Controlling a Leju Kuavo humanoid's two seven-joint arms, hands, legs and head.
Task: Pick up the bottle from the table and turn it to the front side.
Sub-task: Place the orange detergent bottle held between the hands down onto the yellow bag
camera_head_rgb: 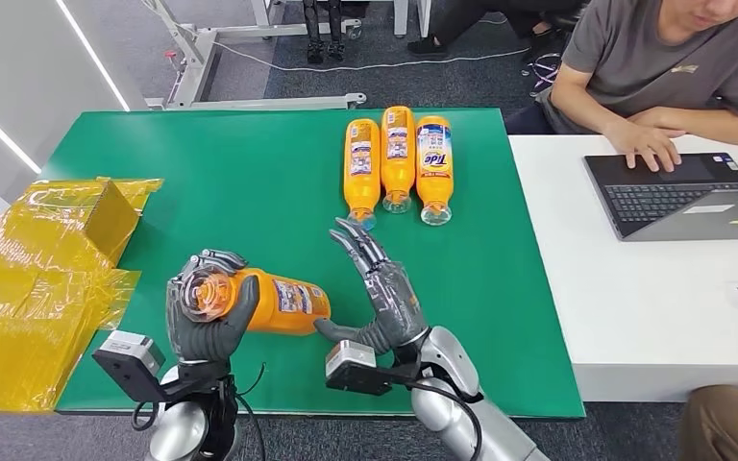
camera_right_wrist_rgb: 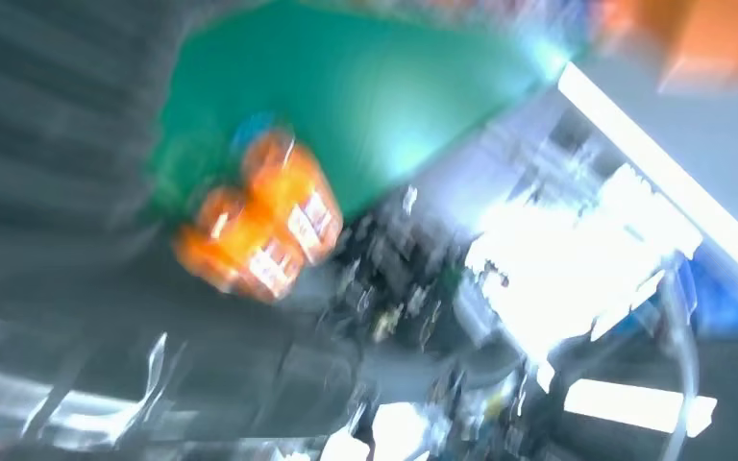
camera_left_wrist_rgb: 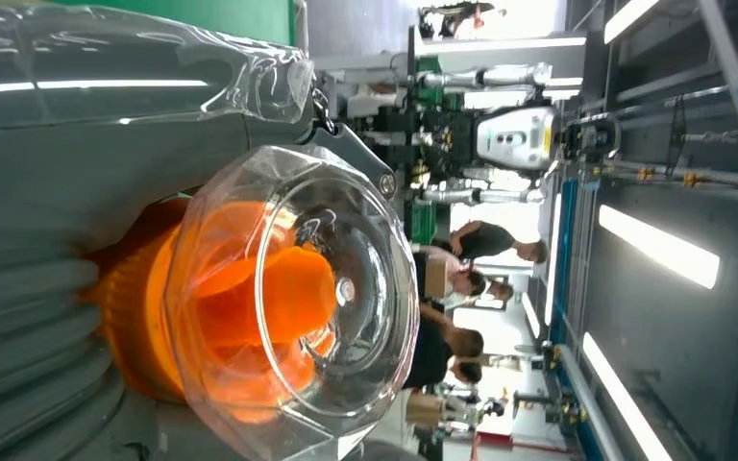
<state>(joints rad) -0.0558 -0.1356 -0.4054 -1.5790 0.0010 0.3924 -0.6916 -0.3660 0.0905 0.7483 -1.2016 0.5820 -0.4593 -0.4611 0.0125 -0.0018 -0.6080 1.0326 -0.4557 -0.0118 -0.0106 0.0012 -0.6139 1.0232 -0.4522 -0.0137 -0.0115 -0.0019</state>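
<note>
Your bottle (camera_head_rgb: 267, 301) sits off the green table (camera_head_rgb: 231, 182), tilted cap end up, at about 7 o'clock in the head view. Your left hand (camera_head_rgb: 202, 312) wraps its cap end, so the clear cap (camera_left_wrist_rgb: 298, 298) faces the wrist camera, probably to leave the label free for turning. Your right hand (camera_head_rgb: 380, 288) moves just beside the base at 3 o'clock, fingers spread, holding nothing. Three more bottles (camera_head_rgb: 397, 161) lie at 12 o'clock.
</note>
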